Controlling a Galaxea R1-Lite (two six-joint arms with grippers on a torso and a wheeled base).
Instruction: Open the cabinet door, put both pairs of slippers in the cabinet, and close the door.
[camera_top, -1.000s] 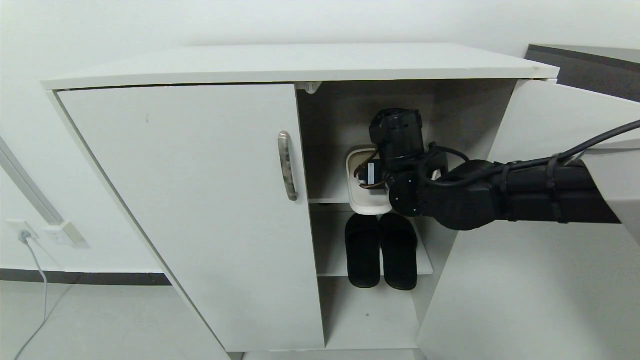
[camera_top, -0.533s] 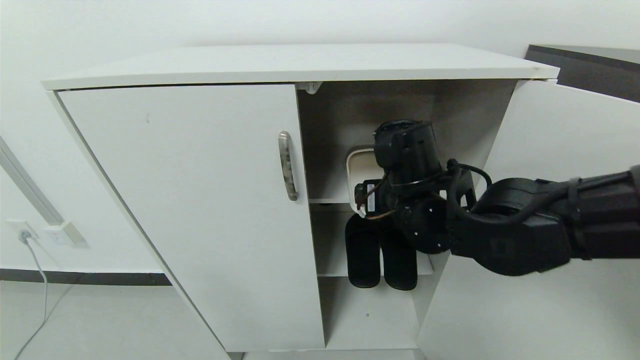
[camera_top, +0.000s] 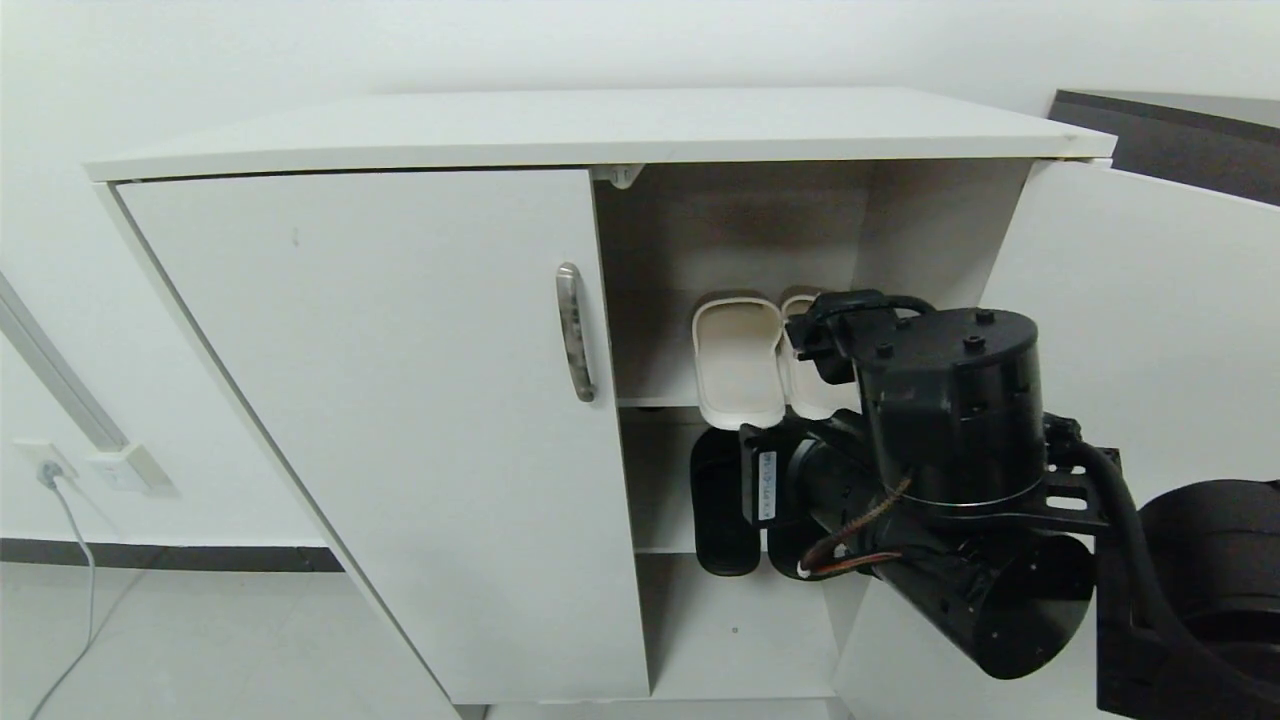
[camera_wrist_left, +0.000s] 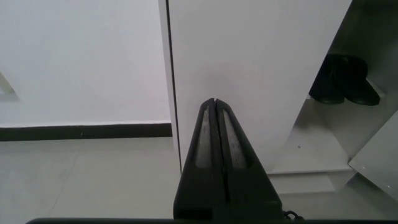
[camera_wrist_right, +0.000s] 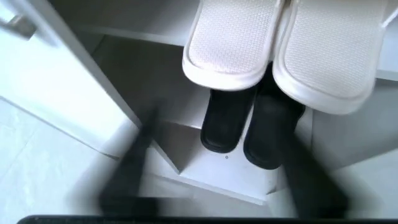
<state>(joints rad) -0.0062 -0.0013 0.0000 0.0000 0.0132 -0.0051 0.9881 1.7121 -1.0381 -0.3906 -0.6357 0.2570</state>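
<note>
Jaws of right gripper (camera_wrist_right: 214, 180) partly open, empty, near white slippers (camera_wrist_right: 233, 43).

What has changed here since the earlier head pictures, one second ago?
The right arm drew back out of the cabinet, toward the camera; the right gripper is open and empty. The white slippers now lie uncovered on the upper shelf. Unchanged: the black slippers below, the left door shut, the right door open.
</note>
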